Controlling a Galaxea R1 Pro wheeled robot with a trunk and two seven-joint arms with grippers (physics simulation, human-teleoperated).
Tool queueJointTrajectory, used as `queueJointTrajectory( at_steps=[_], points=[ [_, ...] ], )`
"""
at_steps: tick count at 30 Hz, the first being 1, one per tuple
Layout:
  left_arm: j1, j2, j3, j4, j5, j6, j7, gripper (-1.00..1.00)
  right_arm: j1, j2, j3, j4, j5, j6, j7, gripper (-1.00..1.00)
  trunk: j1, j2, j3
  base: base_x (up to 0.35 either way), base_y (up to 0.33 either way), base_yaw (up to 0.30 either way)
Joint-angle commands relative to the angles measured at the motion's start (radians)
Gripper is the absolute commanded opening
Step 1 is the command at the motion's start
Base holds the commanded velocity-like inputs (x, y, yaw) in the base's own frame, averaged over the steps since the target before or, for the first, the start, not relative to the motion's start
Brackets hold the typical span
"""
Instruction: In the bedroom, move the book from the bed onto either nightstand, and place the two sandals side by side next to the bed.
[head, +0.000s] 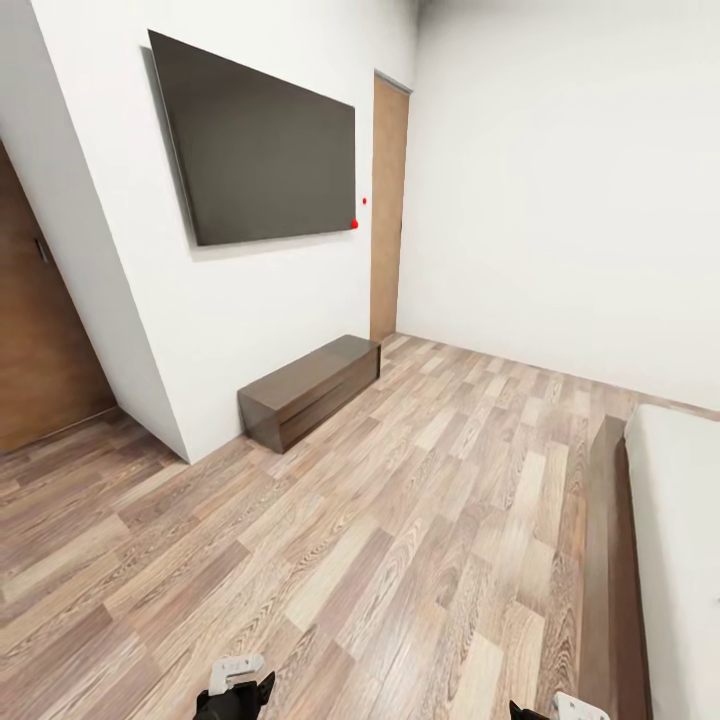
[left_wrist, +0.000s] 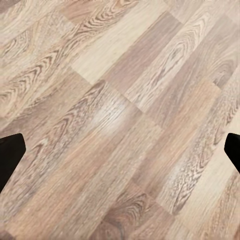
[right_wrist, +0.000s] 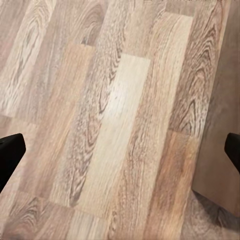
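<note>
Both grippers hang low over the wood floor (head: 400, 520): left gripper (left_wrist: 120, 150) with its jaws spread wide and nothing between them, right gripper (right_wrist: 120, 150) just the same. Off to the right, there's the bed (head: 680, 540), pale mattress on a dark frame. On the far wall, a TV (head: 260, 145) above a low bench (head: 310, 388). Book, sandals and nightstand I can't spot yet. Risk, I'd say: swinging right too tightly and clipping that frame with the right arm.
</note>
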Motion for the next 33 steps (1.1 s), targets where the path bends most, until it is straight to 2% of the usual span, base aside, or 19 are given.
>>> queueJointTrajectory(
  at_steps=[1, 33],
  points=[
    [-0.001, 0.0, 0.009, 0.0, -0.01, -0.003, -0.003, 1.0, -0.001, 0.0, -0.004, 0.002, -0.01, -0.004, 0.008, 1.0, -0.004, 0.007, 0.002, 0.0, 0.0, 0.0],
    [-0.001, 0.004, 0.01, -0.001, -0.01, -0.003, -0.003, 1.0, -0.001, 0.0, -0.004, 0.002, -0.01, -0.004, 0.008, 1.0, -0.127, 0.231, 0.103, 0.0, 0.0, 0.0]
  ],
)
